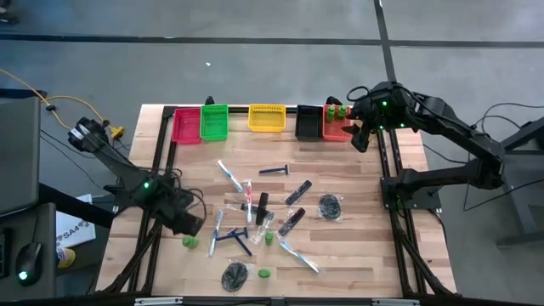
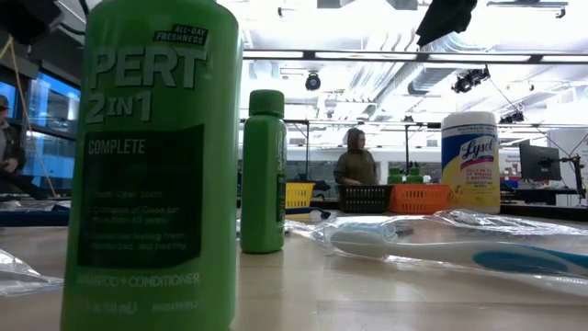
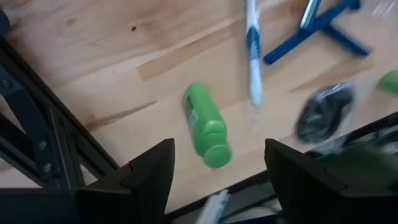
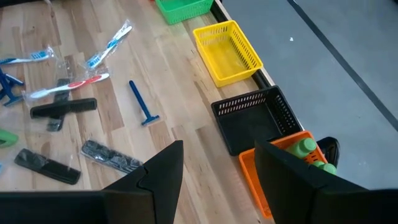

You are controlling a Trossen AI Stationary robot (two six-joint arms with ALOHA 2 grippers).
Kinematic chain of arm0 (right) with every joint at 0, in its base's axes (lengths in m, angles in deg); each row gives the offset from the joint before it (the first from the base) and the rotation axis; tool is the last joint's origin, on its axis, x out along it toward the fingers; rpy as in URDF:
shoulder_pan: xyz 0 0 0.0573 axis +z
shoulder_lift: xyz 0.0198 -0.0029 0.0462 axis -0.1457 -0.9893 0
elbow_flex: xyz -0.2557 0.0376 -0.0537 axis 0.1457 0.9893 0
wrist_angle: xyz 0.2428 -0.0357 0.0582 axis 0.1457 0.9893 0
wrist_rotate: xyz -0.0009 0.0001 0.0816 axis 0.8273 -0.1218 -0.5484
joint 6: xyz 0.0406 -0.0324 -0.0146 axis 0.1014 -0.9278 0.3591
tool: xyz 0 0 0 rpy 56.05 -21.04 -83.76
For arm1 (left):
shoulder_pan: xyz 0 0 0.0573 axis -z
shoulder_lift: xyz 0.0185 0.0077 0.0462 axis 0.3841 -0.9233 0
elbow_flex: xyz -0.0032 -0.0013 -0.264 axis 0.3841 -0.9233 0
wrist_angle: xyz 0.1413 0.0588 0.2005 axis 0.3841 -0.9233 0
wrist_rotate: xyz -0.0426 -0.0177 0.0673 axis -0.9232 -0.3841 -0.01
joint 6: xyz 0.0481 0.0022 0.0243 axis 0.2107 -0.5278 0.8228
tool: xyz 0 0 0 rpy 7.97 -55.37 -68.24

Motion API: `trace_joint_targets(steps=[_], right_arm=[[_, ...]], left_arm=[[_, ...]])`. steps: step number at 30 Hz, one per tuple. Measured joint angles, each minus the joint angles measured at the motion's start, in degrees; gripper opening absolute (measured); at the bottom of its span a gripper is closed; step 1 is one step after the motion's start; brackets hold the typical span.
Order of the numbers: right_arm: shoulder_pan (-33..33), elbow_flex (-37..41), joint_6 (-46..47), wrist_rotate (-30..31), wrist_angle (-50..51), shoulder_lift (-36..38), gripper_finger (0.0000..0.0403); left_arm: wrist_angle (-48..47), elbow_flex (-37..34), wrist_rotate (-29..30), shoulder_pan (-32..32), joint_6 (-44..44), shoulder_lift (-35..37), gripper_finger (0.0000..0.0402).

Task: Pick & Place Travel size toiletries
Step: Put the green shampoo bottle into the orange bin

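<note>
Five mesh bins lined the table's [image 1: 340,170] far edge (red [image 1: 186,127], green [image 1: 214,121], yellow [image 1: 267,117], black [image 1: 308,124], orange [image 1: 333,129]); a white jar [image 2: 470,162] stood nearby

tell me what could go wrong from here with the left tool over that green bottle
The left tool hangs open over a green bottle lying on its side near the table's edge; a round bottle may roll away or off as the fingers close.
A wrapped toothbrush and a mesh puff lie close by, so the fingers might snag them.
The right tool is above an orange bin already holding green bottles.
</note>
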Motion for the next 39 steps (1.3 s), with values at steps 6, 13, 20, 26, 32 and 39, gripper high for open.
trace_joint_targets(steps=[6,13,20,26,32,39], right_arm=[[0.0,0.0,-0.5,0.0,0.0,0.0,0.0188],[0.0,0.0,-0.5,-0.3,0.2,0.0,0.0188],[0.0,0.0,-0.4,-1.6,0.2,0.0,0.0188],[0.0,0.0,-0.4,-1.6,0.2,0.0,0.0188],[0.0,0.0,-0.5,-1.6,0.2,0.0,0.0188],[0.0,0.0,-0.5,-1.6,0.2,0.0,0.0188]], left_arm=[[2.0,0.0,-0.2,3.0,-0.1,-4.5,0.0241],[4.8,0.0,-0.2,2.9,0.3,-7.5,0.0241],[6.2,0.0,-1.2,2.9,3.0,-11.2,0.0241],[6.6,0.0,-2.2,2.9,4.8,-13.2,0.0241],[6.7,0.0,-1.9,4.7,4.2,-13.2,0.0241],[6.8,0.0,2.2,9.4,-1.1,-13.2,0.0241]])
